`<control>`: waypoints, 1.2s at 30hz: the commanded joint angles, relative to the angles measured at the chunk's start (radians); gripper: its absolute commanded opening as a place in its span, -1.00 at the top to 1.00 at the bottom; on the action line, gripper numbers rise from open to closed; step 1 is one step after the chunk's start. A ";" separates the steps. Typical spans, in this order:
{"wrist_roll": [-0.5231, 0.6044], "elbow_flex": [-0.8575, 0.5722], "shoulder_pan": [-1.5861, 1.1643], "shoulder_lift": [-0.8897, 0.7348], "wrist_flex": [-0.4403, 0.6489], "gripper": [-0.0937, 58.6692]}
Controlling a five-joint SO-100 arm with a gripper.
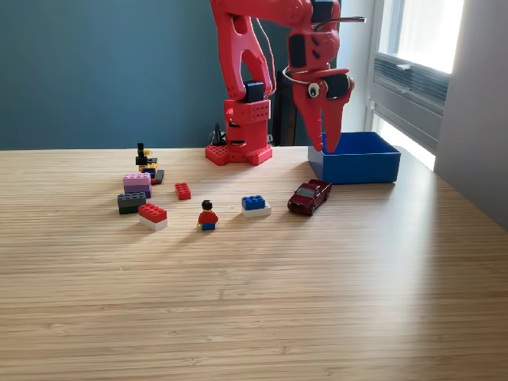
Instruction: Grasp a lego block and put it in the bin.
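Several lego blocks lie on the wooden table at the exterior view's left and middle: a blue-on-white block point(255, 205), a red-on-white block point(152, 215), a small red block point(182, 190), a pink and purple stack point(137, 183) and a dark grey block point(131, 202). The blue bin point(355, 158) stands at the back right. My red gripper point(326, 148) hangs pointing down above the bin's left near corner. Its jaws look shut, with no block visible between them.
A dark red toy car point(309, 195) sits just in front of the bin. A red-shirted minifigure point(208, 215) stands mid-table, and a small black and yellow figure point(145, 161) is behind the blocks. The arm's red base point(240, 151) is at the back.
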 commanded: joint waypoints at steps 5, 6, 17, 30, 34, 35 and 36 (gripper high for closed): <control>-0.058 0.060 0.146 0.055 -0.114 0.65; -0.063 0.067 0.163 0.055 -0.129 0.64; -0.137 0.110 0.337 0.055 -0.227 0.56; -0.250 0.107 0.472 0.055 -0.227 0.20; -0.330 0.110 0.560 0.055 -0.225 0.13; -0.353 0.110 0.584 0.055 -0.224 0.11; -0.377 0.110 0.606 0.055 -0.224 0.09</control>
